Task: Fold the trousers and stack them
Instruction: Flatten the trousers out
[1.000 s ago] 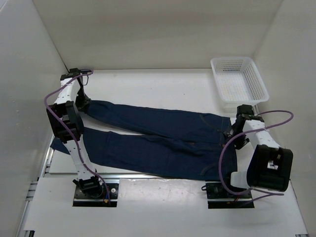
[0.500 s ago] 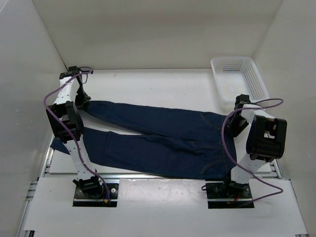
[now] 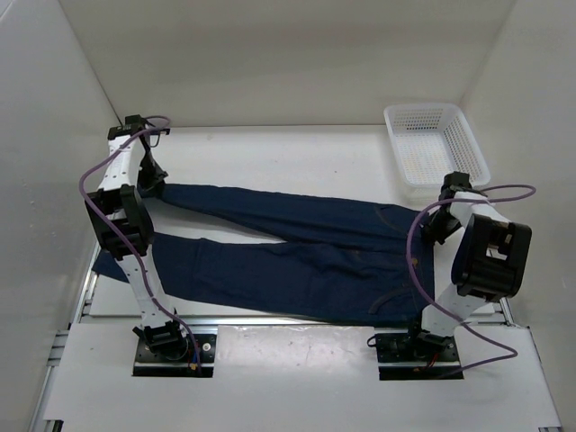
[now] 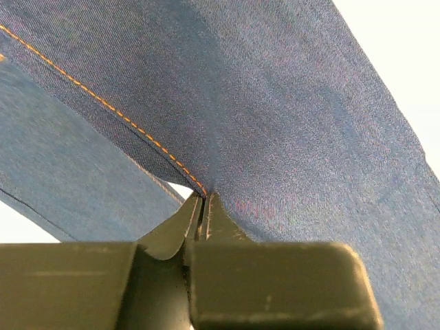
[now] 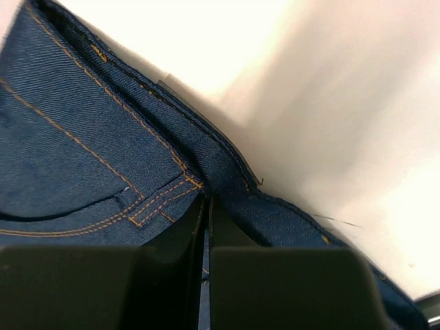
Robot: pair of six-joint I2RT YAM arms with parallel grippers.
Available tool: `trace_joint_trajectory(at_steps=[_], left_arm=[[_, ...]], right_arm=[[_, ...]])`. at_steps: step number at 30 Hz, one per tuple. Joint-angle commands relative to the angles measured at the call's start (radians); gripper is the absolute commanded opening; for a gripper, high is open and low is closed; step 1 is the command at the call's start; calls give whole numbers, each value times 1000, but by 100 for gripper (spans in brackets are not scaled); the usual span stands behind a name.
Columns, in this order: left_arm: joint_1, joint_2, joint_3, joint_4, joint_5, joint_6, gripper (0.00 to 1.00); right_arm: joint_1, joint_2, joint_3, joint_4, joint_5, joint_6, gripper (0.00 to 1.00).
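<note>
Trousers (image 3: pixel 297 252) lie spread flat across the desk (image 3: pixel 270 157), with the legs to the left and the waistband to the right, near a white basket (image 3: pixel 436 144). The left gripper (image 4: pixel 204 205) is clamped on a leg end beside its stitched seam. The right gripper (image 5: pixel 207 206) is pinched on the waistband edge.

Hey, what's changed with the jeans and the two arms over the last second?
The right gripper, shut on the waistband of the jeans, has moved towards the basket, dragging the waist with it and pulling the cloth straighter. Its elbow has swung up and inwards. The left gripper, shut on the far leg, and the basket have barely moved.
</note>
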Motion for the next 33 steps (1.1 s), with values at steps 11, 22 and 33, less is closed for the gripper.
trace_joint_trajectory(at_steps=[11, 22, 33], left_arm=[[-15, -15, 28, 1, 7, 45, 100], [-104, 201, 241, -34, 47, 57, 10], [-113, 367, 272, -23, 69, 48, 10]], right_arm=[[-50, -95, 17, -11, 120, -3, 85], [54, -307, -30, -43, 63, -3, 29], [140, -401, -78, -89, 49, -26, 20]])
